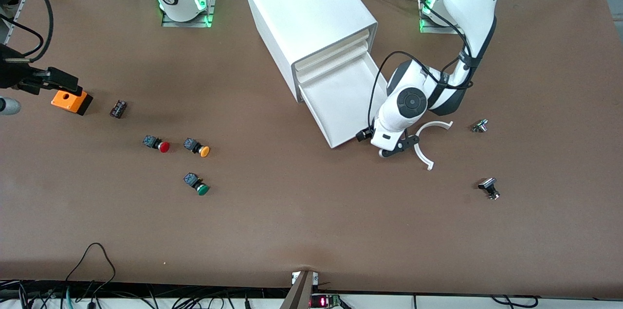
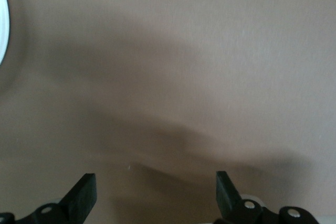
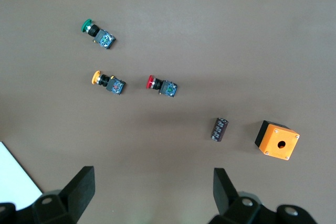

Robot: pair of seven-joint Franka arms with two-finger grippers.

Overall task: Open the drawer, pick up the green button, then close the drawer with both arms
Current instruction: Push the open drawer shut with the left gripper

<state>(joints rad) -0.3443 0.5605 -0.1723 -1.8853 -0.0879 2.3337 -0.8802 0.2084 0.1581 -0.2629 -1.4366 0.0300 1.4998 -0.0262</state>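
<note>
The white cabinet point(image 1: 311, 17) stands mid-table, and its bottom drawer point(image 1: 340, 99) is pulled out with a bare white floor. The green-capped button point(image 1: 197, 184) lies on the table toward the right arm's end, nearer to the front camera than the drawer. It also shows in the right wrist view point(image 3: 97, 32). My left gripper point(image 1: 401, 147) is open and empty, low over bare table beside the drawer's front corner; its wrist view point(image 2: 156, 182) shows table and the edge of something white. My right gripper point(image 1: 58, 80) is open and empty, up over the orange box at the right arm's end point(image 3: 154, 177).
A red-capped button point(image 1: 158, 144) and an orange-capped button point(image 1: 197, 147) lie close to the green one. An orange box point(image 1: 72, 100) and a small dark cylinder point(image 1: 118, 108) lie beside them. A white curved piece point(image 1: 438, 125) and two small metal parts point(image 1: 480, 125) point(image 1: 489, 188) lie near the left gripper.
</note>
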